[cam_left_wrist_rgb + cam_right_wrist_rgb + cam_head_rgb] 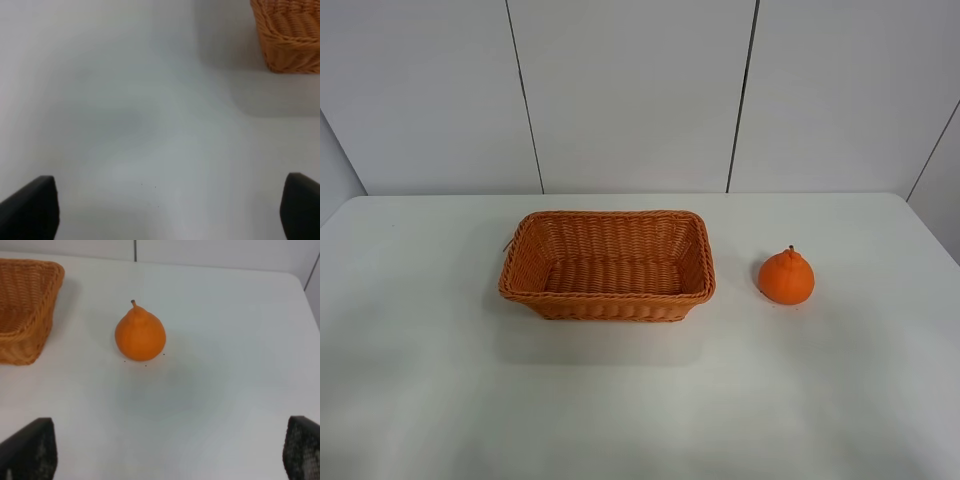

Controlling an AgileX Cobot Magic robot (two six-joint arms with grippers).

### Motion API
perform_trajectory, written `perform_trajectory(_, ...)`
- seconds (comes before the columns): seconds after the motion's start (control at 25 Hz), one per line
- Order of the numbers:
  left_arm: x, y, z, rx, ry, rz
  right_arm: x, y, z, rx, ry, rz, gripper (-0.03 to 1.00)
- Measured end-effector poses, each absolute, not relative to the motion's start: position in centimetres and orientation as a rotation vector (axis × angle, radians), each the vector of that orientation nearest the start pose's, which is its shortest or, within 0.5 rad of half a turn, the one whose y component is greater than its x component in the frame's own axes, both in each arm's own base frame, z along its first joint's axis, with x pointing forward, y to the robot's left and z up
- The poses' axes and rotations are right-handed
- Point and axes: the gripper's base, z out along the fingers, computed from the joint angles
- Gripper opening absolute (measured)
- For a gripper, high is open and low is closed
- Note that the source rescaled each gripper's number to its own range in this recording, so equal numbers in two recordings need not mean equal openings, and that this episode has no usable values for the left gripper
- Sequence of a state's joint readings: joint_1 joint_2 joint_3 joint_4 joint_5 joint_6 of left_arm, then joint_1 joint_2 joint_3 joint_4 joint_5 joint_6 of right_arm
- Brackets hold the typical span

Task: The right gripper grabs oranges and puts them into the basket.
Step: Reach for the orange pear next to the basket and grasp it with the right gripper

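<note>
A bright orange (pixel 786 277) with a knob and short stem stands upright on the white table (pixel 640 410), to the right of the empty wicker basket (pixel 607 301). Neither arm shows in the exterior high view. In the right wrist view the orange (pixel 140 335) lies ahead of my right gripper (pixel 165 452), whose black fingertips (pixel 30 447) are spread wide apart with nothing between them; a basket corner (pixel 25 310) shows beside it. My left gripper (pixel 165 210) is also open and empty over bare table, with a basket corner (pixel 290 35) ahead.
White wall panels (pixel 630 90) stand behind the table's far edge. The table's right edge lies well to the right of the orange.
</note>
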State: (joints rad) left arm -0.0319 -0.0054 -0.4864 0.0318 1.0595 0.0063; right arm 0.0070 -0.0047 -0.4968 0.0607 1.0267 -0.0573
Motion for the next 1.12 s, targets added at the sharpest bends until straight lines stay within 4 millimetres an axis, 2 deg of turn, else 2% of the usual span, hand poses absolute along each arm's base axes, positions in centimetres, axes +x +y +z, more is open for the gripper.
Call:
perform_trajectory(0.36,-0.4,0.3,27.4,0.038,2.051,0.022,-0.3,0.5,28.0,-0.064,2.012,0.044,1.00)
perform_trajectory(0.52,-0.4,0.3,27.4,0.038,2.051,0.022,1.4,0.5,29.7,-0.053,2.093,0.050,1.00)
perform_trajectory(0.64,-0.4,0.3,27.4,0.038,2.051,0.022,4.4,0.5,32.0,-0.050,2.183,0.053,1.00)
perform_trajectory(0.84,-0.4,0.3,27.4,0.038,2.051,0.022,11.6,0.7,33.8,-0.042,2.392,0.087,1.00)
perform_trajectory(1.04,-0.4,0.3,27.4,0.038,2.051,0.022,20.5,0.8,32.5,-0.031,2.616,0.103,1.00)
perform_trajectory(1.12,-0.4,0.3,27.4,0.038,2.051,0.022,24.1,0.9,31.1,-0.028,2.703,0.106,1.00)
